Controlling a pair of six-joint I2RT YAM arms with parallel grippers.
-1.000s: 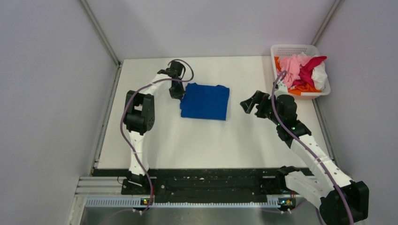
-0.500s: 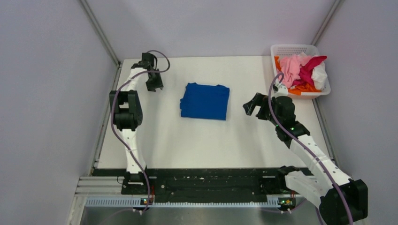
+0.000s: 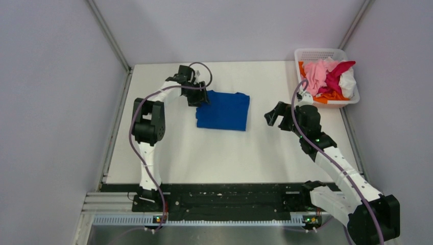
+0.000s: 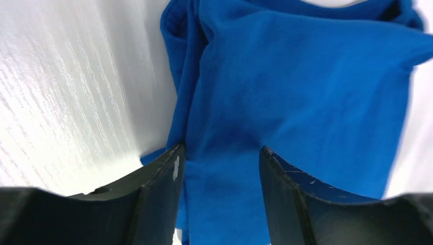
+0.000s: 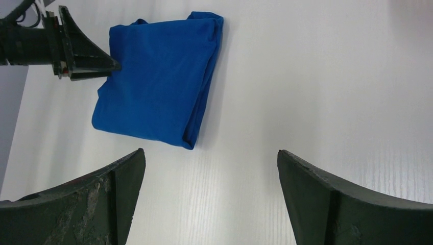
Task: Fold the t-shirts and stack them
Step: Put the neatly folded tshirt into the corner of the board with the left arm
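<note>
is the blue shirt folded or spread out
Folded. The blue shirt lies as a compact rectangle on the table, with stacked layers visible along its edge in the right wrist view.

White wood-grain table (image 3: 230,153), matte. Folded blue t-shirt (image 3: 224,111) lies flat just off centre toward 12 o'clock, a rough rectangle with its thicker fold edge facing 3 o'clock. White mesh basket (image 3: 317,52) sits at the 2 o'clock corner, well apart from the shirt.
</note>
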